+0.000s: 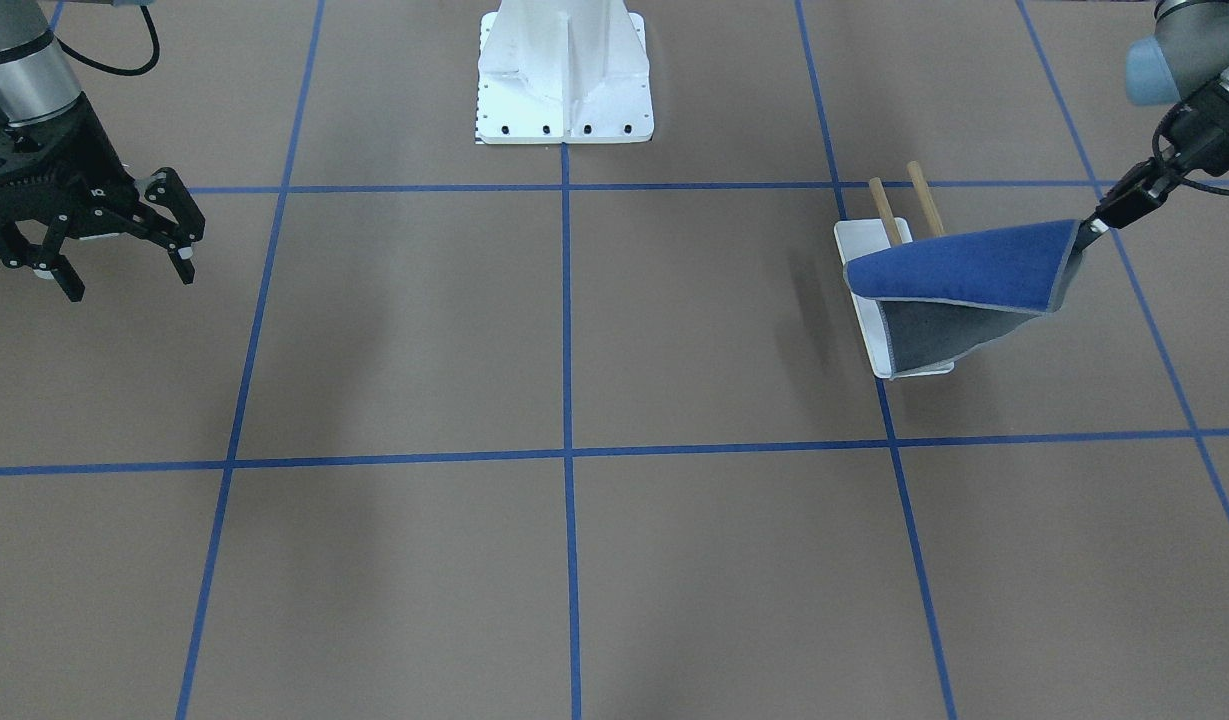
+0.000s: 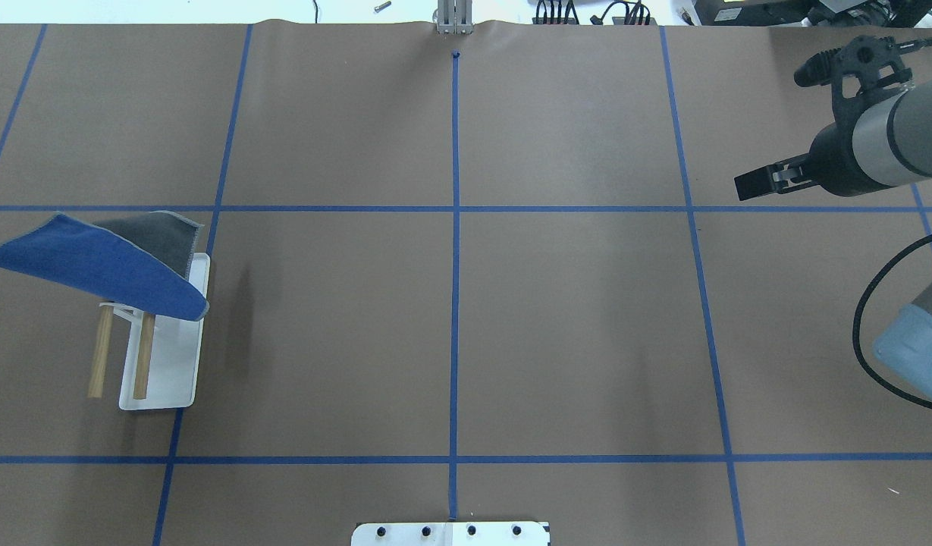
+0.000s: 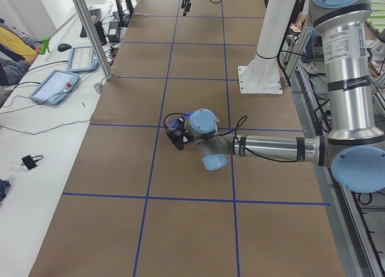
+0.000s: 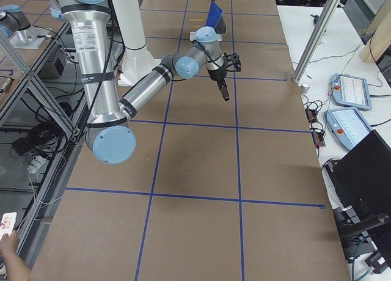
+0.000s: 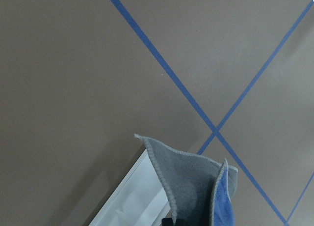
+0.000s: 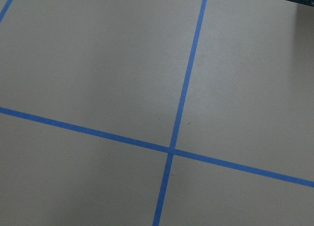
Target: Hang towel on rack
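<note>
The towel (image 1: 959, 265), blue on top and grey beneath, hangs spread over the far end of the rack (image 1: 859, 238). My left gripper (image 1: 1089, 235) is shut on its raised corner and holds it up to the rack's outer side. The towel (image 2: 94, 262) covers the far ends of the two wooden bars (image 2: 142, 356); I cannot tell whether it rests on them. The left wrist view shows the towel's grey face (image 5: 194, 179) above the white tray base (image 5: 130, 201). My right gripper (image 1: 124, 265) is open and empty, far from the rack at the table's other side (image 2: 780, 129).
The large white bolted pedestal (image 1: 564, 70) stands at the robot's side, middle of the table (image 2: 450, 533). Blue tape lines grid the brown table. Laptops, tablets and cables lie on the side bench (image 4: 351, 91) beyond the far edge.
</note>
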